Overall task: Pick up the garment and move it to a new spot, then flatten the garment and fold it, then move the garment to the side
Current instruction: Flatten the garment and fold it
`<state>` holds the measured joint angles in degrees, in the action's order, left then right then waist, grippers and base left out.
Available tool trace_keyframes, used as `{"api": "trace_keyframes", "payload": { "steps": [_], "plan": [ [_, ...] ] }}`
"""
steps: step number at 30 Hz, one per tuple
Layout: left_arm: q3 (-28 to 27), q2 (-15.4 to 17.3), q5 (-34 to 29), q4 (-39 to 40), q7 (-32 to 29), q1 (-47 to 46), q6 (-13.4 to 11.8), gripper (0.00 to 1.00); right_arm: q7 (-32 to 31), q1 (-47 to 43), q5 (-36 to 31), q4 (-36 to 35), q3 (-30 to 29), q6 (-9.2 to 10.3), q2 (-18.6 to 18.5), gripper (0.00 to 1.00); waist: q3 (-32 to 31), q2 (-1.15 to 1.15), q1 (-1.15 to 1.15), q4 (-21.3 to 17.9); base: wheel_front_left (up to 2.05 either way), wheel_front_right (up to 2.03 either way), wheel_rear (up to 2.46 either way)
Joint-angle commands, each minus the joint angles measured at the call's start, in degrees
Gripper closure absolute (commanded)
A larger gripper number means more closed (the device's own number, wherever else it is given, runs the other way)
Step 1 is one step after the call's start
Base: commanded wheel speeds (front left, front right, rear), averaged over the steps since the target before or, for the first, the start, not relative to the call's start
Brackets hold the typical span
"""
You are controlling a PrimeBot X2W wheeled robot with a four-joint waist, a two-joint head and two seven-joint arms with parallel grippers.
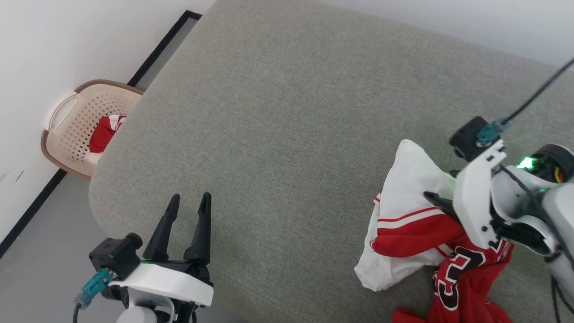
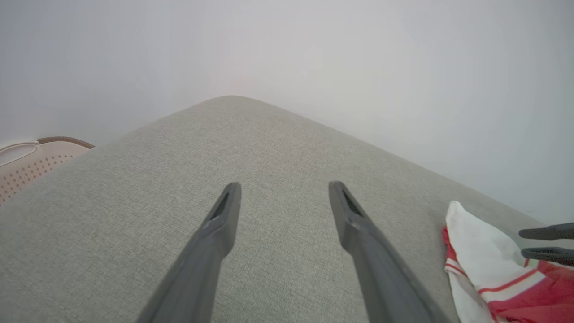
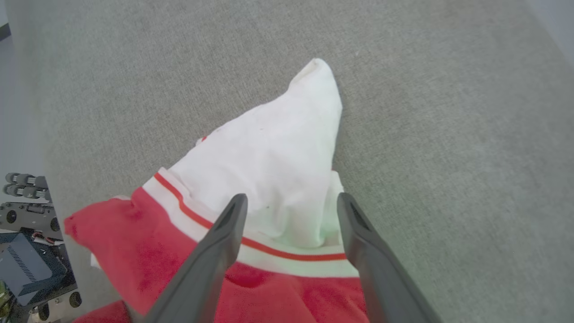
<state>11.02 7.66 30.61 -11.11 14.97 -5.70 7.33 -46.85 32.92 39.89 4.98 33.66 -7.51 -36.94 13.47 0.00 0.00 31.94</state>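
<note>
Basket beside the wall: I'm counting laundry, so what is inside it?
A small red-and-white cloth bundle lies inside the basket. The grey cushion covers part of it, so anything there is hidden.

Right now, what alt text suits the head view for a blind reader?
A crumpled red-and-white garment lies on the right of a grey upholstered surface, the right gripper open over it. The left gripper is open at lower left; a basket stands beyond.

The jersey (image 1: 417, 224) lies on the couch (image 1: 291, 134) under the right fingers (image 3: 372, 260), the laundry basket (image 1: 74, 130) left of the left fingers (image 1: 163, 233).
</note>
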Motion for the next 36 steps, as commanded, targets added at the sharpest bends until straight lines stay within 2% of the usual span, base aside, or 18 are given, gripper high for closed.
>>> {"api": "trace_keyframes", "payload": {
  "steps": [1,6,7,8,9,14,20,28,31,36],
  "plan": [
    [-0.1,-0.1,0.0,0.2,0.3,-0.4,0.2,0.00,0.0,1.0,0.5,1.4,1.1,0.04,0.3,0.00,0.4,0.00,0.00,0.2,0.00,0.00,0.00],
    [-0.8,-0.7,-0.1,0.7,0.3,-0.1,0.2,0.00,0.0,4.5,1.9,7.0,7.7,0.04,1.2,0.00,1.5,0.00,0.00,0.5,0.00,0.00,0.00],
    [-0.9,-0.9,-0.1,0.7,0.3,-0.1,0.2,0.00,0.7,5.3,2.0,7.9,9.0,0.04,1.2,0.04,1.7,0.00,0.00,0.5,0.00,0.00,0.00],
    [-1.0,-1.1,-0.2,0.8,0.3,-0.1,0.2,0.00,1.6,6.1,2.3,8.9,9.6,0.04,1.3,0.78,1.8,0.00,0.00,0.5,0.00,0.00,0.00],
    [-1.0,-1.2,-0.3,0.8,0.3,-0.1,0.2,0.00,2.1,6.6,2.7,9.9,10.4,0.04,1.3,1.00,1.9,0.00,0.00,0.5,0.00,0.00,0.00],
    [-1.4,-1.3,-0.6,0.6,0.3,0.1,0.2,0.00,5.4,9.5,4.1,11.0,11.1,0.04,0.3,1.00,1.7,0.00,0.00,0.4,0.00,0.00,0.00],
    [-1.4,-0.4,-0.5,0.2,0.3,0.6,0.2,0.00,9.7,9.9,5.3,10.4,5.8,0.05,-2.8,1.00,0.2,0.00,0.00,-0.6,0.00,0.00,0.00],
    [-1.9,0.8,-0.4,0.8,0.3,1.0,0.2,0.00,12.7,5.0,2.8,14.1,-8.7,0.05,-5.8,1.00,-0.8,0.00,0.00,-3.6,0.00,0.00,0.00],
    [-2.0,1.0,-0.5,0.8,0.3,1.1,0.2,0.00,12.4,1.3,1.1,17.0,-15.0,0.05,-5.4,1.00,-1.0,0.00,0.00,-4.5,0.00,0.00,0.00],
    [-1.6,1.3,-0.4,0.8,0.3,0.2,0.2,0.00,10.6,-4.9,-1.5,20.7,-22.4,0.04,-3.1,1.00,-0.8,0.00,0.00,-5.3,0.00,0.00,0.00]
  ]
}}
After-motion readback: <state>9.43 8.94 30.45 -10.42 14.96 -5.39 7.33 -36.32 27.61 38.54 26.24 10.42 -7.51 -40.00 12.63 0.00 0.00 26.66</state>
